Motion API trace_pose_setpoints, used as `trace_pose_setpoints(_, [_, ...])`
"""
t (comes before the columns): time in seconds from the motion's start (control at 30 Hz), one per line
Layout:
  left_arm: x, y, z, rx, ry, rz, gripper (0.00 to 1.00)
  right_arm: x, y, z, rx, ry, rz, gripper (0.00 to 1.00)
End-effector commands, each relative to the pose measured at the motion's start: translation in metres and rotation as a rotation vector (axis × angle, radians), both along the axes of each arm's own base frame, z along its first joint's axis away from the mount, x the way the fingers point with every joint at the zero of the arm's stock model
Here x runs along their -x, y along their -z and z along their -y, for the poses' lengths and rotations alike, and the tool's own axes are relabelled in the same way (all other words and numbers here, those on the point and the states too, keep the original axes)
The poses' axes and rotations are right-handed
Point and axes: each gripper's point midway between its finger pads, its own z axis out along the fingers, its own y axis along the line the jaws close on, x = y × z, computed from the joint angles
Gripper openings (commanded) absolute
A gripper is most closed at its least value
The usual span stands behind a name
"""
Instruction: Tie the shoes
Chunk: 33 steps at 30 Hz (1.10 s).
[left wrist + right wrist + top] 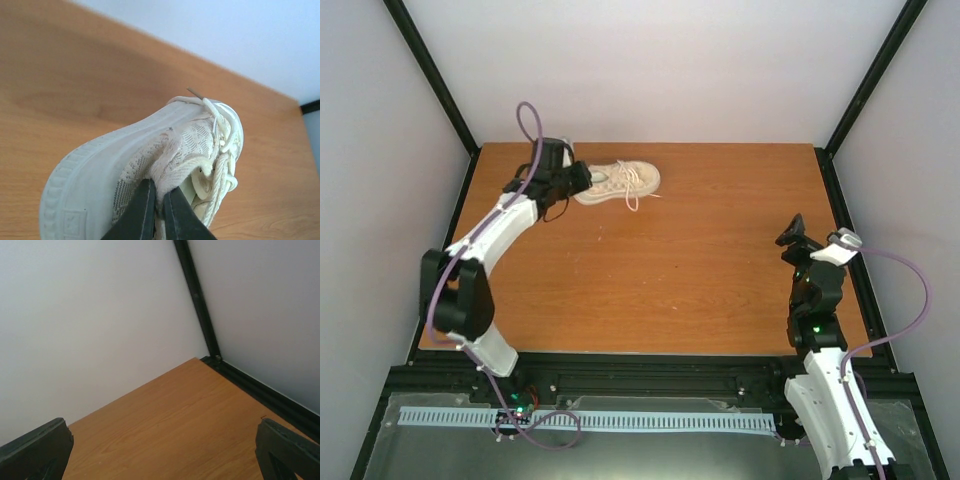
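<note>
The cream sneaker (625,180) hung in the air above the wooden table's far part; the left gripper (159,197) pinched shut on its heel collar, while the right gripper (160,440) gaped wide, empty.

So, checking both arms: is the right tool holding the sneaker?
No, the right tool stands open and empty, well apart from the sneaker.

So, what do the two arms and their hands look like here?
The left arm and right arm have curved white shells and black joints, each trailing a purple cable. The left hand and right hand are black. A small green light glows on the right arm.
</note>
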Motion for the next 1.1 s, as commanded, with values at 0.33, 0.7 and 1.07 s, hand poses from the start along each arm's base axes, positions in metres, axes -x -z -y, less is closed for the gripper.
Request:
trace_pose_setpoints(0.33, [0.076, -0.191, -0.121, -0.226, -0.306, 0.359, 0.01, -0.008, -0.016, -0.023, 0.061, -0.14, -0.017, 1.0])
trace_pose_setpoints(0.7, [0.138, -0.065, -0.11, 0.002, -0.332, 0.209, 0.01, -0.024, -0.004, -0.026, 0.061, -0.156, -0.081, 1.0])
trace_pose_setpoints(1.07, [0.176, 0.011, -0.063, 0.15, -0.244, 0.051, 0.01, -0.035, 0.005, -0.033, 0.075, -0.193, -0.123, 1.0])
